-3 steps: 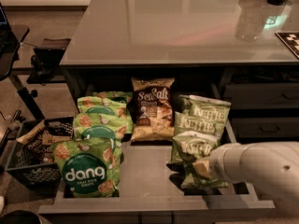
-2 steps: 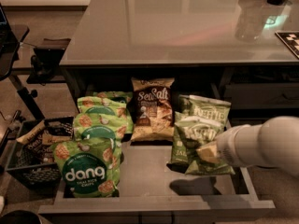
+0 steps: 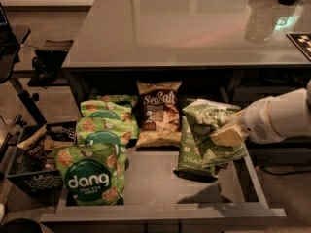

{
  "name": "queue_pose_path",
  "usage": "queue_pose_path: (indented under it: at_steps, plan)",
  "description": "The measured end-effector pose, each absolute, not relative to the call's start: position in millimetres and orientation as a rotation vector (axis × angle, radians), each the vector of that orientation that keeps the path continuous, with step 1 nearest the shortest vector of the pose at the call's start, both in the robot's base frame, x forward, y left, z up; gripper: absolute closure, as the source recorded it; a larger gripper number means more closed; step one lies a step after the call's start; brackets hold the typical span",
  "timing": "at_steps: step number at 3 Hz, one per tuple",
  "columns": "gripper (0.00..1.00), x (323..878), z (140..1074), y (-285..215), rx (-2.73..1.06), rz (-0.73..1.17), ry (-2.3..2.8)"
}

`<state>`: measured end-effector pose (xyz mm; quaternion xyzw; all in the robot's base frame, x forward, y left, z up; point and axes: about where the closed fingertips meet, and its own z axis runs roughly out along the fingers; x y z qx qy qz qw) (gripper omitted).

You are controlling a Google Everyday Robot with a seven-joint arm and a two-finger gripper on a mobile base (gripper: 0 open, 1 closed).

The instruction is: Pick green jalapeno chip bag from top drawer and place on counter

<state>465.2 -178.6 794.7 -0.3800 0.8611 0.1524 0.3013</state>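
We see the pale two-finger gripper (image 3: 226, 136) on its white arm reaching in from 3 o'clock, pinching the right edge of the crinkled green jalapeno chip bag (image 3: 208, 119). The bag sits tilted over the right half of the open grey metal drawer (image 3: 165, 212), and a dark shadow lies on the drawer floor beneath it. At 6 o'clock of this bag, touching it, lies a second green bag lettered JALAP (image 3: 190, 155); we cannot tell exactly where one ends and the other begins. The held bag is bright green with pale lettering we cannot read, and its foil is creased and bunched around the gripper. At its 9 o'clock, just beside it, stands a brown Sea Salt chip bag (image 3: 158, 113). Further toward 9 o'clock, a row of green dang snack bags (image 3: 93, 173) fills the drawer's left side. Bare drawer floor shows between the dang snack bags and the right drawer wall, running down to the front lip at 6 o'clock. At 12 o'clock the front edge of the glossy grey surface (image 3: 184, 28) overhangs the rear of the drawer, close above the bag tops. A black mesh crate (image 3: 30, 176) stands on the floor outside the drawer at 9 o'clock.
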Motion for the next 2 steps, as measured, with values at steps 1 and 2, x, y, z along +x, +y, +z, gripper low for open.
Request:
queue_pose_path:
  at_steps: [1,2]
  plan:
    - [1.00,461.0,814.3,-167.1,-1.226,0.517,2.173]
    - [1.00,449.0,815.2,-164.6,-1.292,0.543,2.167]
